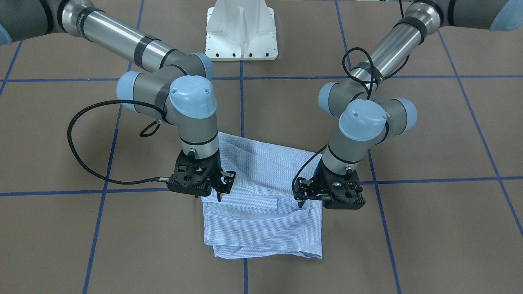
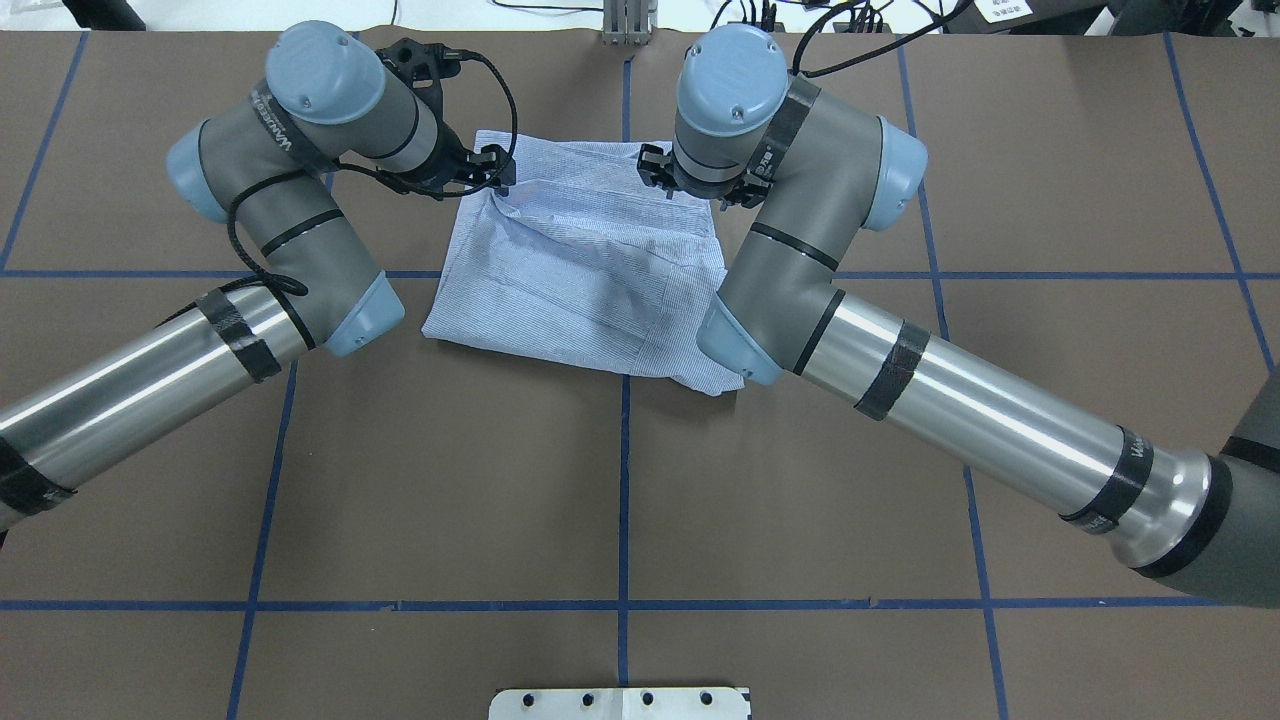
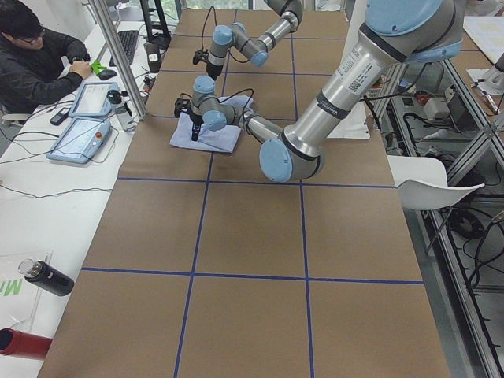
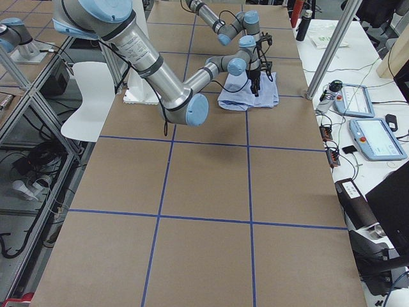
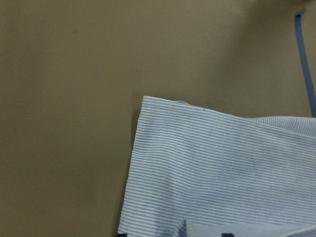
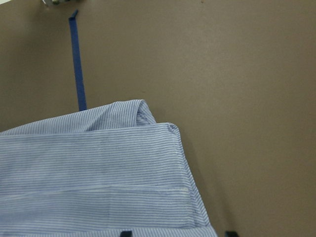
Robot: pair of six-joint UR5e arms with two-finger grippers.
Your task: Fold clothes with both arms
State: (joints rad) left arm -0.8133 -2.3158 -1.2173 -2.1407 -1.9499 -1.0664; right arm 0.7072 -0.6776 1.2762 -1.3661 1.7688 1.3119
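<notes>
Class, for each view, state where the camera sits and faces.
Front-facing: across the table, facing robot; base, left arm, right arm, shirt.
Overhead: behind robot, looking down; both arms.
Left exterior: table's end; left arm near.
Right exterior: other end; right arm near.
Left wrist: down onto shirt corner.
Right wrist: likewise; all share the shirt.

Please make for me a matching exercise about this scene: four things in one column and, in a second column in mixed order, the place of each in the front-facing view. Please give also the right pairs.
Column one:
1. shirt
2. left end effector
3. right end effector
4. white pedestal base

Column two:
a. top middle of the view
b. over the shirt's right side in the view
c. lying folded on the table, near the middle
d. over the shirt's left side in the view

Pairs: 1-c; 2-b; 3-d; 4-a
</notes>
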